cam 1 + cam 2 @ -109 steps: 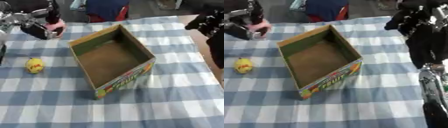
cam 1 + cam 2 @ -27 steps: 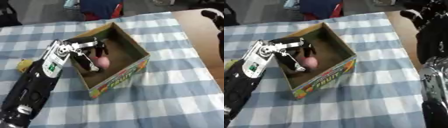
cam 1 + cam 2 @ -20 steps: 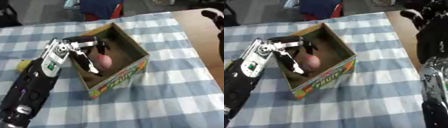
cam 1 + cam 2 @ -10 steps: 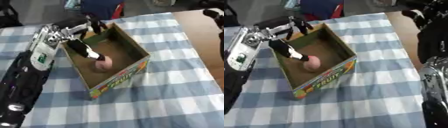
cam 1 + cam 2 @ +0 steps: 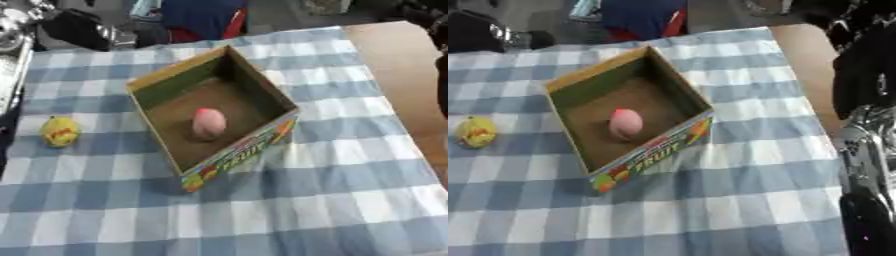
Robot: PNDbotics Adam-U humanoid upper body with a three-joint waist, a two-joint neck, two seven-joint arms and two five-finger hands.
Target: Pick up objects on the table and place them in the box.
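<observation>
An open cardboard box (image 5: 262, 87) with fruit print on its front stands in the middle of the blue-and-white checked table. A pink rounded object (image 5: 208, 123) lies on the box floor, with nothing touching it. A small yellow object (image 5: 59, 132) with a red mark rests on the cloth to the left of the box. My left hand (image 5: 77, 29) is a dark blur at the far left corner of the table, well away from both objects. My right hand (image 5: 857, 20) hangs at the upper right, off the cloth.
The bare brown table edge (image 5: 398, 75) runs along the right of the cloth. My right arm (image 5: 868, 150) fills the right edge of the right eye view. A blue and red chair (image 5: 203, 17) stands beyond the far edge. Open cloth lies in front of the box.
My left hand has let go of the pink object and drawn back out of the box to the far left corner. The pink object now lies alone in the box.
</observation>
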